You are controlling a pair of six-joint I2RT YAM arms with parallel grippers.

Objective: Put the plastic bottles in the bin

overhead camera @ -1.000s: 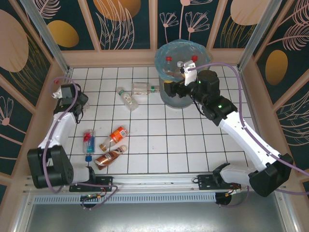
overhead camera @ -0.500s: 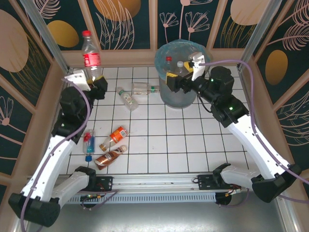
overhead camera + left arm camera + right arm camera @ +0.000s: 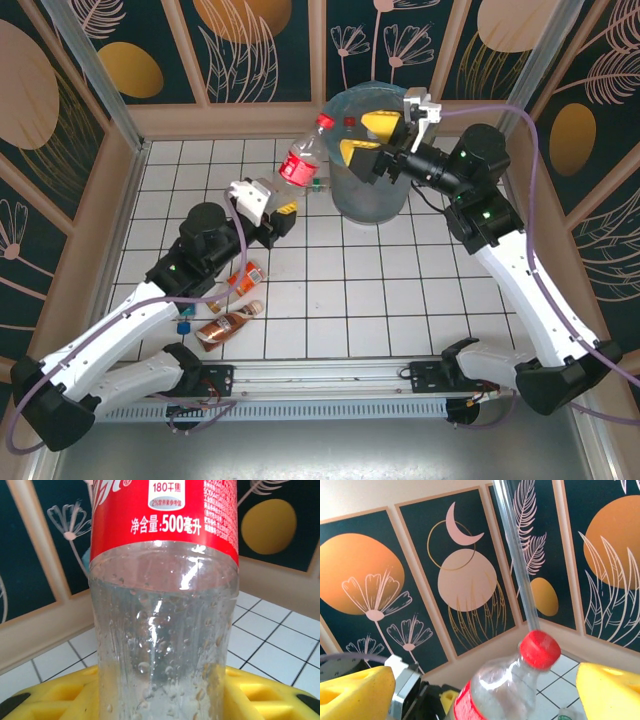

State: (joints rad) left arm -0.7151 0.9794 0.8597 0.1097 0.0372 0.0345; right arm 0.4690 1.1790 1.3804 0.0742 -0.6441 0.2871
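Observation:
A clear plastic bottle (image 3: 298,160) with a red label and red cap is tilted toward the bin, and my left gripper (image 3: 274,216) is shut on its lower body. In the left wrist view the bottle (image 3: 162,605) stands between the yellow fingers (image 3: 270,692). My right gripper (image 3: 371,138) hangs open over the rim of the grey-blue bin (image 3: 372,203), facing the bottle's cap (image 3: 540,649); its fingers (image 3: 612,690) are spread wide and touch nothing. Inside the bin a red-capped bottle (image 3: 349,121) shows. On the floor lie an orange-label bottle (image 3: 242,278) and a brown one (image 3: 228,323).
A green-capped bottle (image 3: 317,183) lies on the white tiles just left of the bin, partly behind the held bottle. A blue cap (image 3: 184,325) peeks out under my left arm. Wooden walls with dark panels enclose the tiled floor on three sides.
My left arm has swung from the far left corner to the middle, carrying the red-label bottle up to the bin. My right gripper has risen above the bin's rim with its fingers spread.

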